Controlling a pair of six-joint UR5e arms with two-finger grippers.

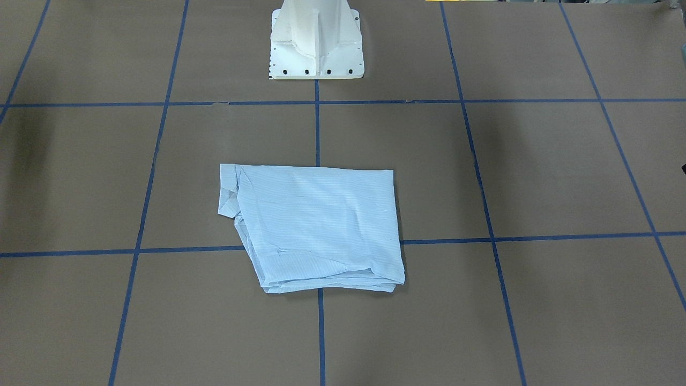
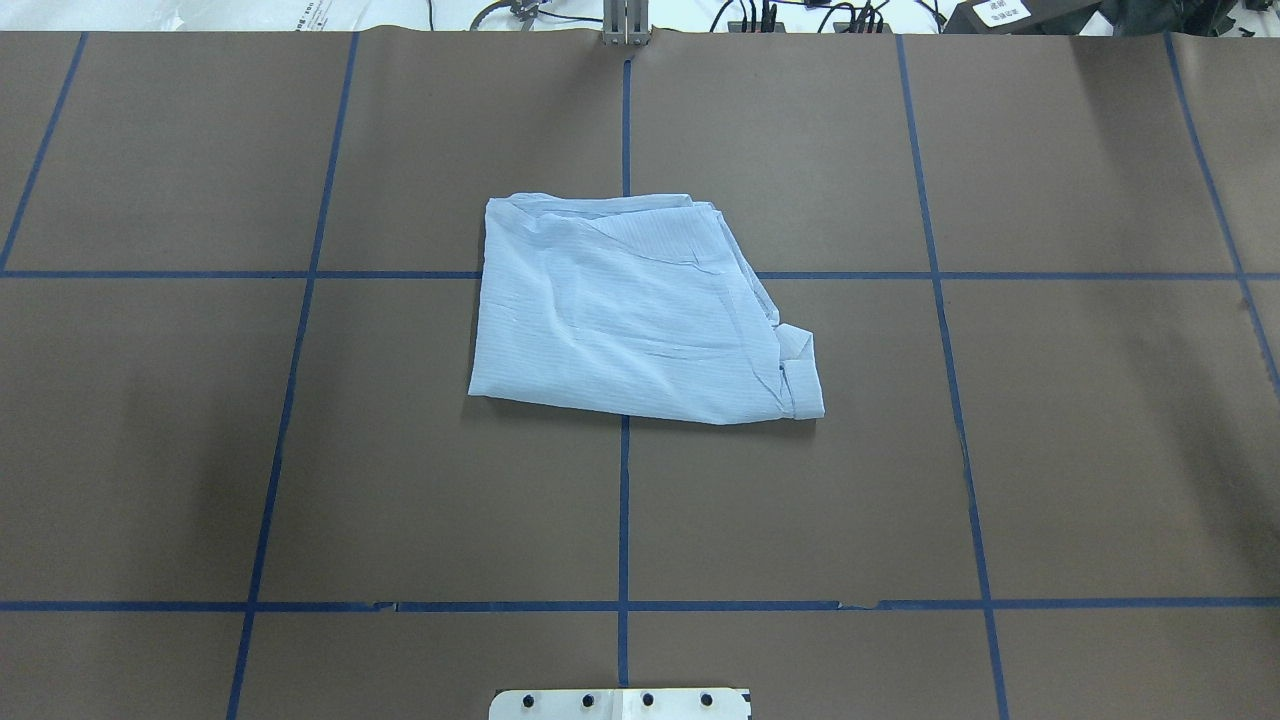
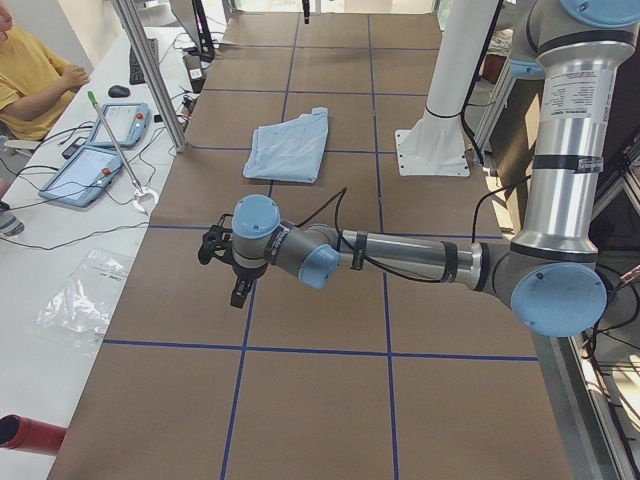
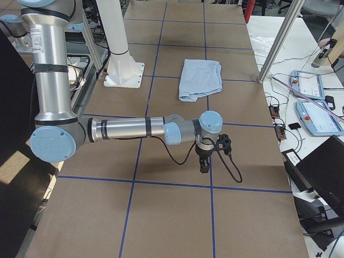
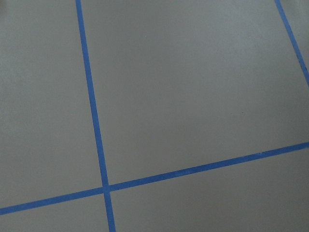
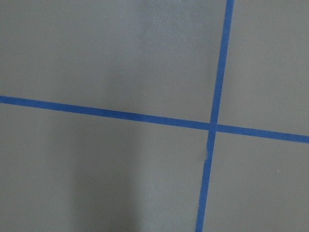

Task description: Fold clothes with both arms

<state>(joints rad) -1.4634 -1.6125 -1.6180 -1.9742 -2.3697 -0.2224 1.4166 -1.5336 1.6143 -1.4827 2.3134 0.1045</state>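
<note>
The left gripper and right gripper are showing only in the two side views, hanging over the worktop. From there I cannot tell whether their fingers are apart or together. Both wrist cameras are catching only brown surface and blue tape lines. The shirt is lying mid-worktop, well apart from both arms. It is folded into a rough, creased rectangle, with a small flap poking out toward the robot's right.

Robotics lab: tape-gridded table, teach pendants.
</note>
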